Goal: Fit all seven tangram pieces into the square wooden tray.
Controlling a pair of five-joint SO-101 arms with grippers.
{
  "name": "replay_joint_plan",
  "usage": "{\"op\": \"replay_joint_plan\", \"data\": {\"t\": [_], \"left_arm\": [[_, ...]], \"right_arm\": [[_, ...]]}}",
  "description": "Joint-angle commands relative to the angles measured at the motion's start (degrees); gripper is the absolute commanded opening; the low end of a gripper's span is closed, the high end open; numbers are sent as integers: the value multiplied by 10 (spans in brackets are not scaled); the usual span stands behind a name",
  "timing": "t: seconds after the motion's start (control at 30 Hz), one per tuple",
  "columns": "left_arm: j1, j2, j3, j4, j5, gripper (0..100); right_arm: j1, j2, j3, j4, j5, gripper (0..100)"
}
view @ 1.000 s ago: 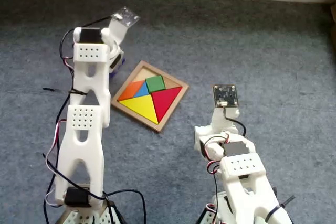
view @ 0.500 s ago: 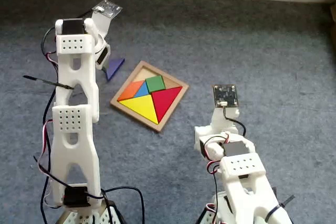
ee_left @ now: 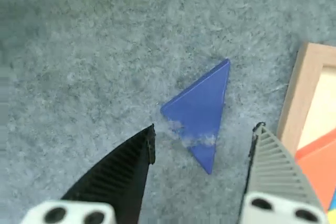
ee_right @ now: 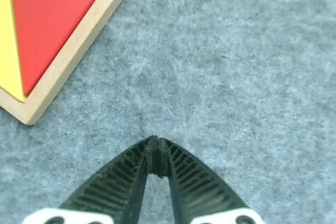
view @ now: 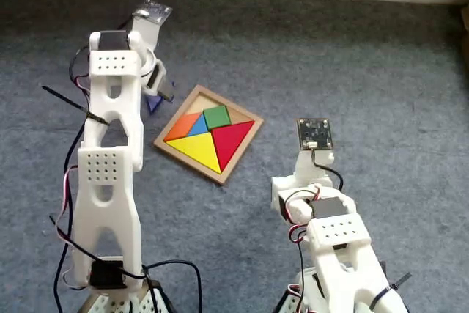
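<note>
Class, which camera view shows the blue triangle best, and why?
Left wrist view: the blue triangle lies whole on the carpet, beside the tray. High view: just a blue sliver past the left arm.

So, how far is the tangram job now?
Done: five pieces, yellow, red, green, orange and light blue, lie in the tray. In hand: the open left gripper hangs over the dark blue triangle on the carpet beside the tray. Left: grasp it and fill the bare wood near the green piece. The right gripper is shut.
</note>
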Motion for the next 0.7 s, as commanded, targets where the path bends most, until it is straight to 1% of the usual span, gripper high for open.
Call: {"op": "replay_joint_plan", "data": {"t": [0.0,0.23,0.47,0.5,0.6,0.67], "left_arm": [[15,4,-5,-29,6,292],[12,40,-5,-56,6,289],[21,64,-5,-62,4,288],[22,65,-5,-60,0,288],[28,66,-5,-59,-43,287],[28,65,-5,-58,-50,273]], "right_arm": [[7,-10,-5,-12,5,9],[7,-9,-5,-12,5,9],[7,-9,-5,-12,5,9],[7,-10,-5,-12,5,9],[7,-10,-5,-12,5,9],[7,-10,-5,-12,5,9]]}}
